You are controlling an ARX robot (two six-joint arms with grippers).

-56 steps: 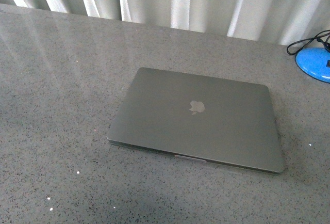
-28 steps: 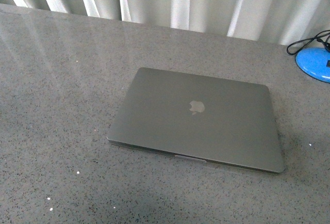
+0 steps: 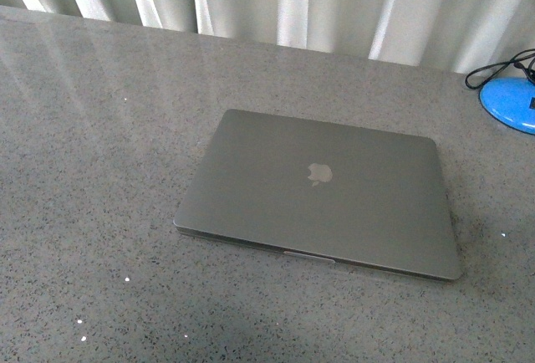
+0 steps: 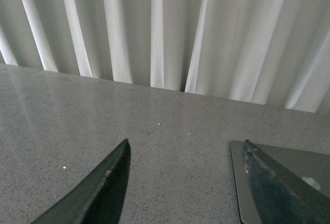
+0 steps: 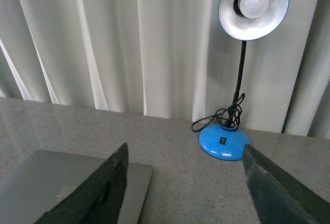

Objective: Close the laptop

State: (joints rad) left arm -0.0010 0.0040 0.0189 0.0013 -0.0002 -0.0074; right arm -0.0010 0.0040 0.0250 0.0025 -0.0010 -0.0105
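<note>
- Laptop [image 3: 318, 193] lies flat on the table [image 3: 84, 171], lid down
- Left gripper [image 4: 185, 182] fingers spread, laptop corner behind one finger
- Right gripper [image 5: 183, 188] fingers spread, holding nothing; lamp [image 5: 225, 142] beyond them

Front cam looks down from the body at the laptop [image 3: 318, 196], curtain [image 3: 334, 3] at 12 o'clock. Both wrist cams sit low, facing the curtain; each shares a laptop corner w/ front; right also shares the lamp [image 5: 234, 79].
</note>
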